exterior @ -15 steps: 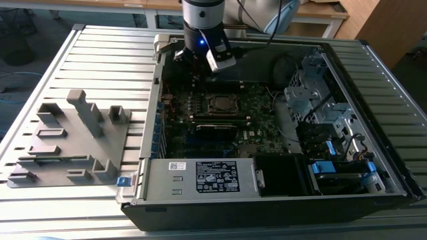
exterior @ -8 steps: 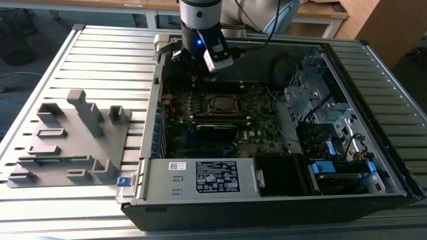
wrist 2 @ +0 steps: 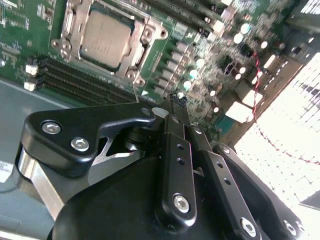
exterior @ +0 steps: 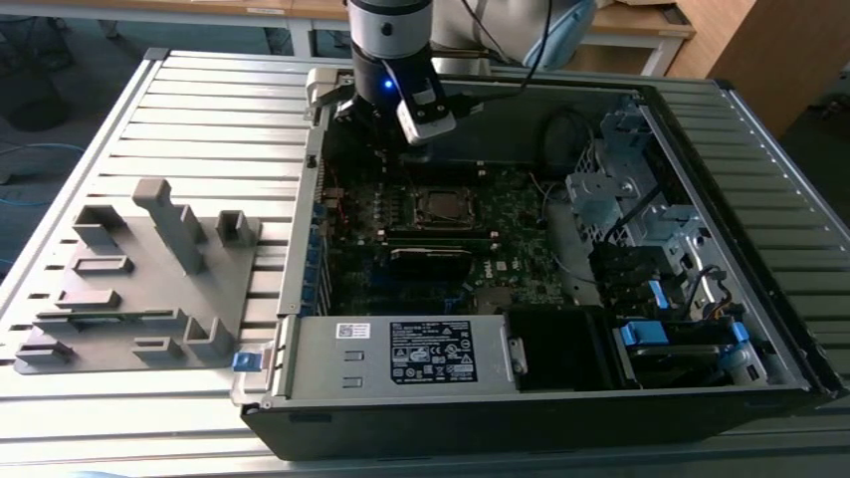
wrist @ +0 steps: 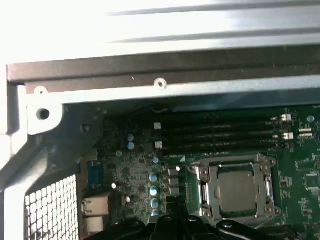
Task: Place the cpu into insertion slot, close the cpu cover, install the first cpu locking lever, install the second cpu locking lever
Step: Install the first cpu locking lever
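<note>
Inside the open black sheet-metal computer case [exterior: 531,423], on the green circuit board [exterior: 519,249], you find the insertion slot [exterior: 443,207], a small square socket with a thin silver rim. Seated in it is the cpu [wrist 2: 106,36] [wrist: 239,187], a flat square chip with a dull, brushed grey metal top. Note the cpu cover [wrist: 234,162], a thin square frame of bright stamped steel with a cut-out middle. It lies flat around the chip, and its edges overlap the chip's border. Whether the locking levers are latched cannot be told.

Your gripper [wrist 2: 175,101] [wrist: 172,218] is of matt black metal, with long jointed fingers pinned by hex bolts. Its jaws are drawn together at the tips with nothing between them. The tips hang over the board beside the socket, apart from it, near a cluster of small silvery cylindrical capacitors [wrist 2: 200,62] [wrist: 154,190].

Long black ribbed memory slots [wrist 2: 85,80] [wrist: 215,132] run just beside the socket. A twisted red-and-black wire [wrist 2: 260,65] crosses the board near the perforated case wall [wrist: 50,210]. In the exterior view the grey-and-black arm [exterior: 389,40] descends over the far edge of the case. The case rests on a ribbed grey metal table [exterior: 213,110]. A grey moulded fixture plate [exterior: 146,269] with upright blocks lies at the exterior view's left.
</note>
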`<state>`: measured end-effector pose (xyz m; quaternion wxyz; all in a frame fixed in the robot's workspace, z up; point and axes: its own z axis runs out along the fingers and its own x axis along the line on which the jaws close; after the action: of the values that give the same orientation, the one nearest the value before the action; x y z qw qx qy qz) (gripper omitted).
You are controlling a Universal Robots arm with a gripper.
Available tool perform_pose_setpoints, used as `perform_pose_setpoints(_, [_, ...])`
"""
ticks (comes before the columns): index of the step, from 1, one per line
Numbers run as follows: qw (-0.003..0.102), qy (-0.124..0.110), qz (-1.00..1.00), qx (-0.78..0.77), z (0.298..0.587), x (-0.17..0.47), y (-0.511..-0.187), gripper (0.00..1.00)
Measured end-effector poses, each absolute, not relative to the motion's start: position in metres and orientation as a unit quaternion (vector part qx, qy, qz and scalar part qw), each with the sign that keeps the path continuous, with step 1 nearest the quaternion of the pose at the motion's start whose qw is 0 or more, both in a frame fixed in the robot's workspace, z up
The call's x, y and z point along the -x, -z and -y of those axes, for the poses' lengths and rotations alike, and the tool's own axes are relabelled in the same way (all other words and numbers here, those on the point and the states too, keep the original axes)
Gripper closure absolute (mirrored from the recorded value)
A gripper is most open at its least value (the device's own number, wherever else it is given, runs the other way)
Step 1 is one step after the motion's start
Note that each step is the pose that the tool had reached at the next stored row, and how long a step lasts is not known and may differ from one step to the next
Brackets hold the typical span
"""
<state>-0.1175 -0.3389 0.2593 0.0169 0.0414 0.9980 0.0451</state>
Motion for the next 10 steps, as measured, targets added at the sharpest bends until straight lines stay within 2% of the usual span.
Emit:
perform_pose_setpoints(5, [0.016,-0.068,-0.997,-0.042,0.3391,0.1191,-0.2593,0.89])
perform_pose_setpoints(10, [0.016,-0.071,-0.996,-0.042,0.3390,0.1214,-0.2585,0.89])
